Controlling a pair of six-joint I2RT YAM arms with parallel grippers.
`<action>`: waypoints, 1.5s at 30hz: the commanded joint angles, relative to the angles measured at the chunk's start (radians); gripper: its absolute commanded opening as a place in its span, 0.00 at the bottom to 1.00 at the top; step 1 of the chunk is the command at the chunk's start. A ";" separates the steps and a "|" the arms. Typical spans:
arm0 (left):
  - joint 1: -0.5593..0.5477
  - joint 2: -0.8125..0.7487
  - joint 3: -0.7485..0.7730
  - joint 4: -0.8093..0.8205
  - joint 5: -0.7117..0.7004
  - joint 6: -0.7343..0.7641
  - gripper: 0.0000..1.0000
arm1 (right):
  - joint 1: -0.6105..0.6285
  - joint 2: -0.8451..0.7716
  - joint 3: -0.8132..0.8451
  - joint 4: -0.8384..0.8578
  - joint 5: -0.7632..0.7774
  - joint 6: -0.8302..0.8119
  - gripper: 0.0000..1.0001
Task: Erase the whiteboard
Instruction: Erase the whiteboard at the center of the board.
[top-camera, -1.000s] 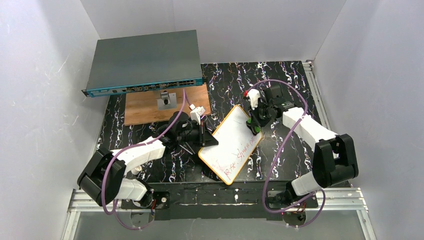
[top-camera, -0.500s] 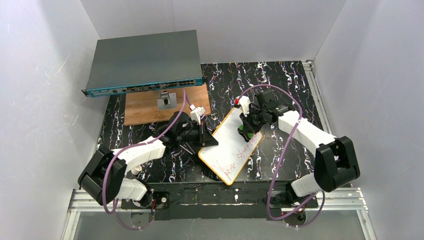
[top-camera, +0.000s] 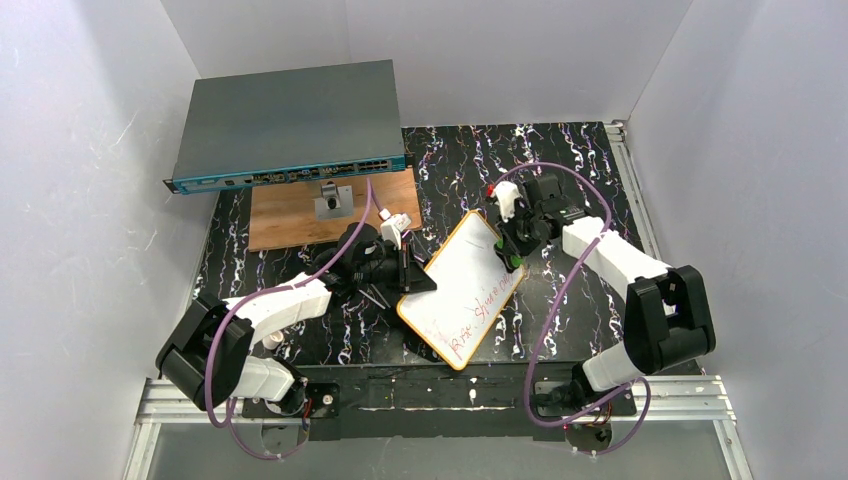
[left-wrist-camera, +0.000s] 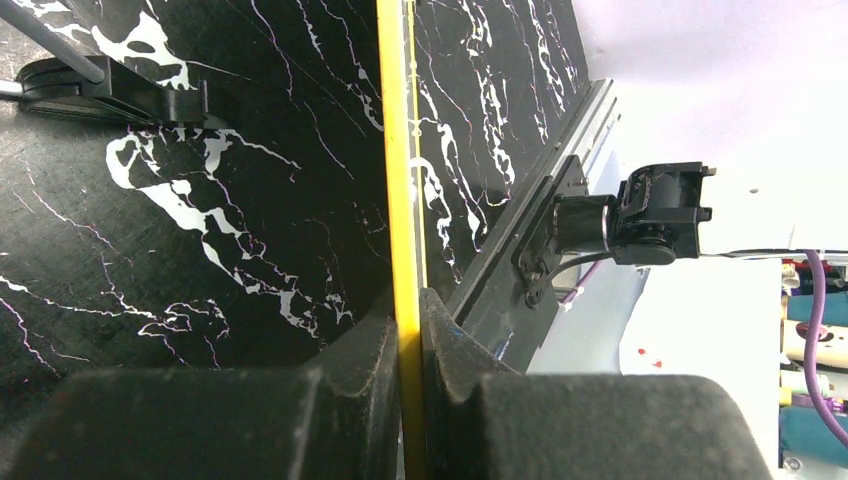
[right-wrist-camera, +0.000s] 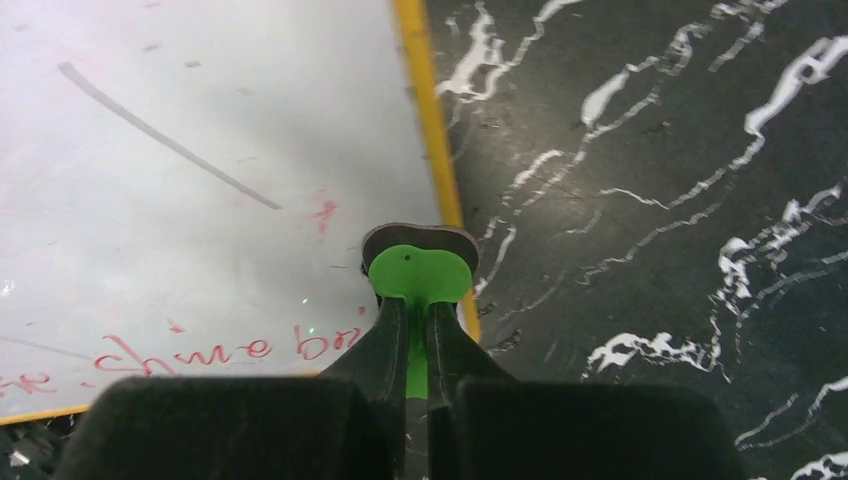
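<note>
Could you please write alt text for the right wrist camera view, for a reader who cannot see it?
The right gripper has its jaws shut on a green eraser, its tip at the orange-rimmed right edge of the whiteboard. Red handwriting runs along the board's near edge, and the black marbled table lies to the right.

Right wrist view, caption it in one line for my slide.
Right gripper clamps a green eraser at the edge of the whiteboard, red writing left to wipe.

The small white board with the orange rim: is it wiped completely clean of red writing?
No, red handwritten marks cross the near end of the orange-rimmed white board.
</note>
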 joint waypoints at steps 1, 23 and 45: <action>-0.008 -0.003 0.041 0.057 0.041 0.057 0.00 | 0.107 0.003 -0.028 -0.038 -0.173 -0.064 0.01; -0.009 0.011 0.047 0.057 0.051 0.058 0.00 | 0.098 0.038 0.038 0.032 -0.089 0.068 0.01; -0.009 0.039 0.088 0.031 0.068 0.062 0.00 | 0.223 0.124 0.213 -0.006 -0.128 0.137 0.01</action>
